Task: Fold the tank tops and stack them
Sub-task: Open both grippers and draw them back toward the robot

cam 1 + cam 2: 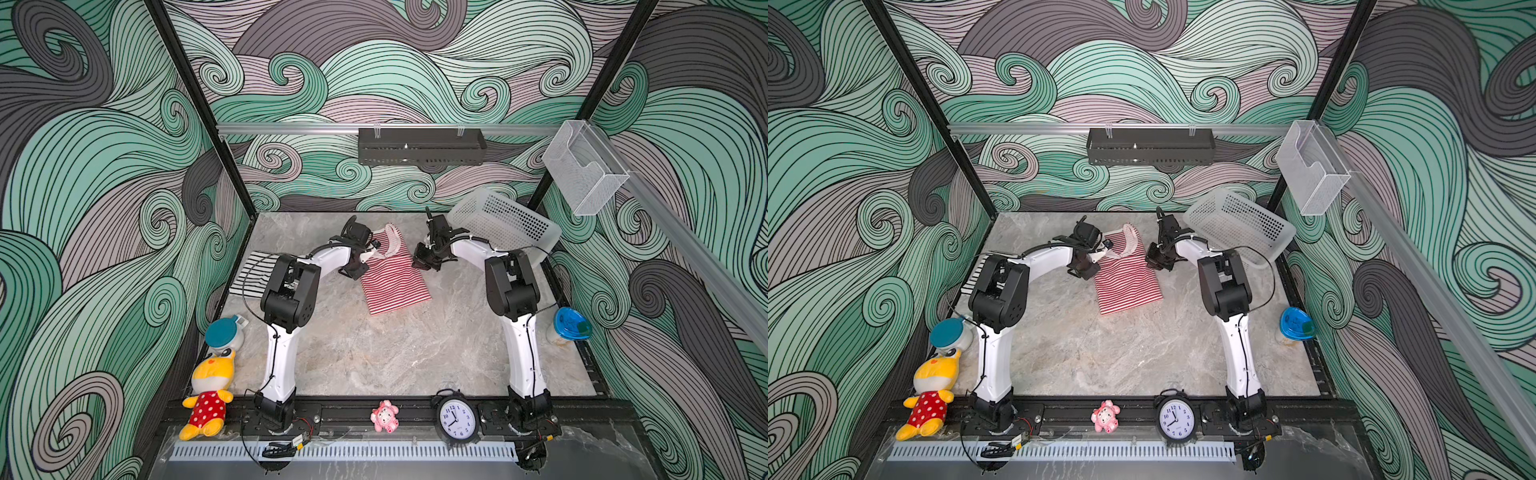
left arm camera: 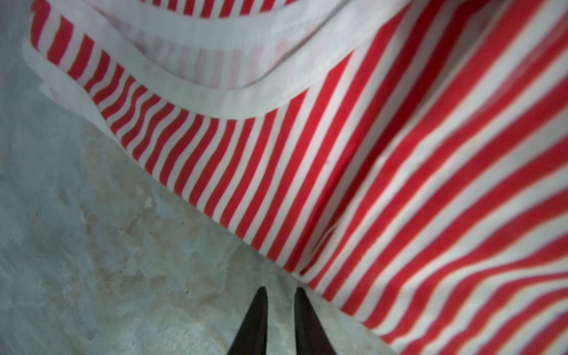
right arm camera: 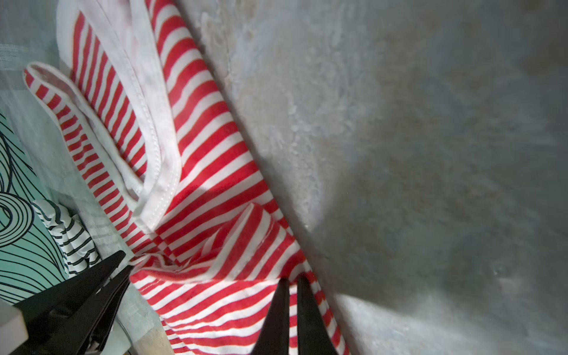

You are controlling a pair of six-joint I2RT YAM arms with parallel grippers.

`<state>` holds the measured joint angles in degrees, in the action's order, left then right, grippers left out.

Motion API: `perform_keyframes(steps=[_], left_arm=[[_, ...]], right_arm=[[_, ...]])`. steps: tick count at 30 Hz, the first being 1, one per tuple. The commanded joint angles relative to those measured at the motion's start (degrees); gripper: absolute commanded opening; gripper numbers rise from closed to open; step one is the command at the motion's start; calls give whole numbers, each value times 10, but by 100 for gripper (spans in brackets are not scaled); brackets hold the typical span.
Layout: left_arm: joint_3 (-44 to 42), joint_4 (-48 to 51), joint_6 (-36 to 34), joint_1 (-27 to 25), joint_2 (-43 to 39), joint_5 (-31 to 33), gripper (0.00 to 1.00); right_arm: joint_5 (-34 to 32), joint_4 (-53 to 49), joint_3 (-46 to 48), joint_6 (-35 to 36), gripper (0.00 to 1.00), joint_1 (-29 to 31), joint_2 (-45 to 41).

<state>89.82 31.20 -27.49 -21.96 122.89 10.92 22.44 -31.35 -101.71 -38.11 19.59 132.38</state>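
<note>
Though hidden from above, left end effector point(image 2: 280, 292) tips gape narrowly.

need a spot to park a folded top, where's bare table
Biggest bare patch: the marble table between the left arm and right arm, from the hem of the red-striped top forward to the clock. Crowded: left edge with the black-and-white top and plush toy; back right by the basket.
</note>
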Motion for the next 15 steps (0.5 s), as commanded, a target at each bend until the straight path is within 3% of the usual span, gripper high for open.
perform_keyframes(steps=[1,6,10,13,15], left_arm=[[9,37,8,1,5,28,21],[-68,-22,31,-2,-92,13,26],[-138,-48,29,-16,-176,-22,29],[-190,-56,11,-38,-230,-52,38],[-211,-44,18,-52,-251,-76,39]], right_arm=[[17,-7,10,5,15,0,-18],[2,13,70,8,30,9,-113],[-24,0,135,10,32,14,-187],[-43,-2,206,7,34,18,-242],[-49,8,264,0,40,20,-280]])
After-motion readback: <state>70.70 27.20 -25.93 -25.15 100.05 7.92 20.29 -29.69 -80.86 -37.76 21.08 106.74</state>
